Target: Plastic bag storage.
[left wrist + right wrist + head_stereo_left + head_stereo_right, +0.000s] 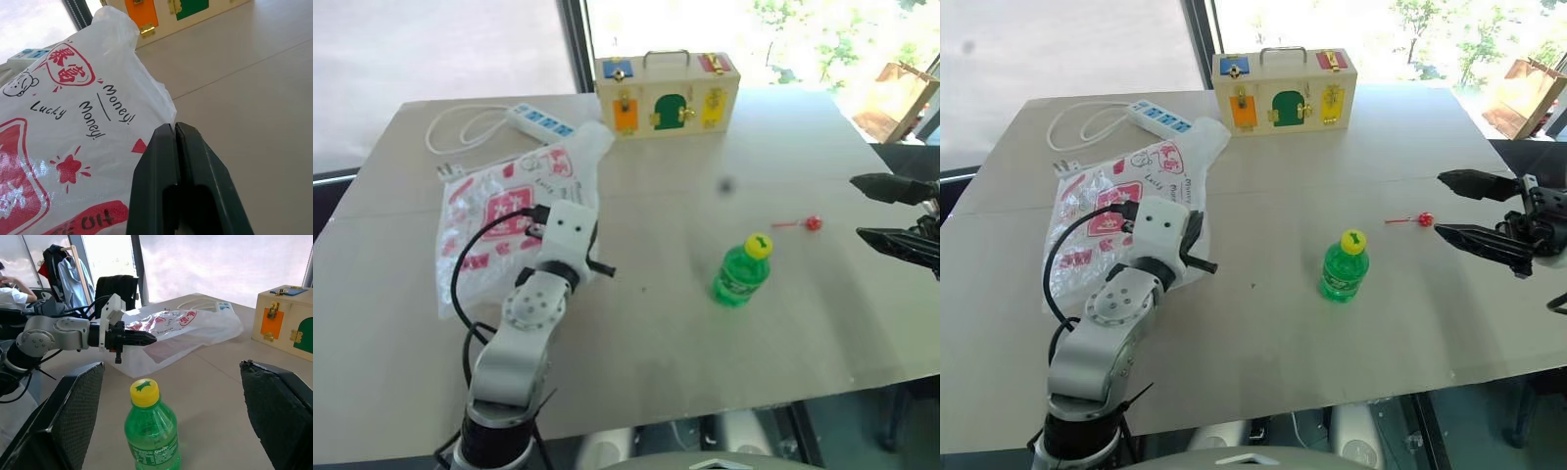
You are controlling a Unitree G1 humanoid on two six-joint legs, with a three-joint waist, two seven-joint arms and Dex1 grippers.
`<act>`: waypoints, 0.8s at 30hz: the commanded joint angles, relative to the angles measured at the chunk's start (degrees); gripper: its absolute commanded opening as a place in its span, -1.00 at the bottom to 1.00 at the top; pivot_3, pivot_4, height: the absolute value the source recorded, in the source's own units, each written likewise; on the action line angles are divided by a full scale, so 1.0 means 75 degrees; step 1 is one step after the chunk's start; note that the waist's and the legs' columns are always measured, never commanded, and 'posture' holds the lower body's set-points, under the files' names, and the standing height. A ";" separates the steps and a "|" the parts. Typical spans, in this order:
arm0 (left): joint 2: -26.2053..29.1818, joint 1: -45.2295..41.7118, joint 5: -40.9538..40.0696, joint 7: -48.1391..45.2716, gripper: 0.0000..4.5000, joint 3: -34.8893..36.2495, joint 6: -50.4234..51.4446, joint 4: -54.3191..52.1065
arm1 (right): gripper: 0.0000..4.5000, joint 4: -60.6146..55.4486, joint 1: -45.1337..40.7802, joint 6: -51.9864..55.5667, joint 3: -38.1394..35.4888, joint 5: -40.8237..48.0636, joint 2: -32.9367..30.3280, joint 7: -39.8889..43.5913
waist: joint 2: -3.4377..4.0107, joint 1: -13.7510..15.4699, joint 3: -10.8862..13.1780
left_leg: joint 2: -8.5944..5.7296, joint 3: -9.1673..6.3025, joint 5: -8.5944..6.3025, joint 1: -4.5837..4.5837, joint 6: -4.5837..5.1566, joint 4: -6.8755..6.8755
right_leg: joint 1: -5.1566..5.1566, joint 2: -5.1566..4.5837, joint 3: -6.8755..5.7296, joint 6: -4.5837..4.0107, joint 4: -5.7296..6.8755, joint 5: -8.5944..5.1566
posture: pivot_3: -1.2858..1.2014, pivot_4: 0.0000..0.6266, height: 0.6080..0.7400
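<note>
The plastic bag, white with red prints, lies flat on the left part of the table. My left gripper hovers level at the bag's right edge, fingers pressed together. The film's edge runs in between the tips, and they pinch it. From the right wrist view the left gripper points along the bag's near edge. My right gripper hangs open off the table's right side, facing a green bottle with a yellow cap. The bottle stands between the open fingers but farther out.
A wooden lock box stands at the far edge. A white power strip with coiled cable lies behind the bag. A small red lollipop lies right of the bottle. A seated person and a dark chair are beyond the table's left side.
</note>
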 commanded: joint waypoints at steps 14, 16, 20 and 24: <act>0.1071 -0.4170 -0.1317 -0.2591 -0.97 0.1144 -0.4103 0.3521 | 1.00 0.0102 -0.0625 -0.0298 0.0316 -0.0343 0.0443 -0.0094 | -0.0009 -0.0001 0.0007 | -0.0015 0.0003 0.0001 -0.0021 0.0001 0.0012 | -0.0009 -0.0003 -0.0004 0.0039 -0.0006 0.0023 | 0.03 -0.52 1.00; 0.1222 -0.4535 -0.1534 -0.3296 -0.97 0.0935 -0.4594 0.3947 | 1.00 0.0114 -0.0669 -0.0344 0.0357 -0.0375 0.0485 -0.0100 | -0.0008 -0.0007 0.0007 | -0.0017 0.0006 0.0000 -0.0020 0.0000 0.0010 | -0.0010 -0.0005 -0.0003 0.0042 -0.0007 0.0024 | 0.03 -0.52 1.00; 0.1967 -0.4896 -0.1897 -0.5540 -0.97 0.0345 -0.5871 0.4475 | 1.00 0.0022 -0.0690 -0.0391 0.0357 -0.0394 0.0613 -0.0190 | -0.0007 -0.0019 0.0010 | -0.0016 0.0002 0.0001 -0.0046 0.0000 0.0008 | -0.0038 0.0003 -0.0005 0.0046 -0.0001 0.0025 | 0.03 -0.52 1.00; 0.2550 -0.4719 -0.2034 -0.6424 -0.97 0.0403 -0.6507 0.4968 | 1.00 -0.0245 -0.0442 -0.0362 0.0279 -0.0313 0.0741 -0.0346 | 0.0006 -0.0031 0.0018 | -0.0011 0.0002 0.0003 -0.0061 -0.0002 0.0008 | -0.0060 0.0012 -0.0004 0.0048 0.0003 0.0026 | 0.03 -0.52 1.00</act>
